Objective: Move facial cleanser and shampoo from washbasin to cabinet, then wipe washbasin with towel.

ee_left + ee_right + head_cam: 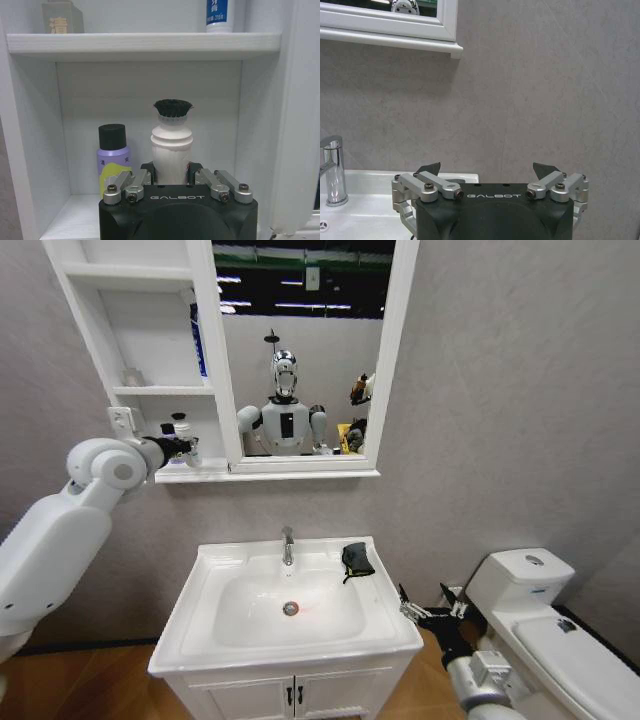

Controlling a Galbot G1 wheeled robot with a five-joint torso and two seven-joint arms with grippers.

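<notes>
My left gripper (181, 449) reaches into the lowest compartment of the white cabinet (150, 390). It is shut on a white bottle (171, 145) with a black brush top, which stands upright on the shelf. A purple bottle (114, 156) with a black cap stands just beside it; I cannot tell which is the cleanser and which the shampoo. The white washbasin (200, 625) sits below, with the dark towel (357, 560) bunched on its rim to the right of the tap (288, 545). My right gripper (432, 612) hangs open and empty off the basin's right edge.
A blue-and-white tube (216, 15) and a grey box (62, 17) stand on the shelf above. The mirror (300, 350) is right of the shelves. A white toilet (540, 620) stands close to my right arm. A two-door cupboard (293, 695) sits under the basin.
</notes>
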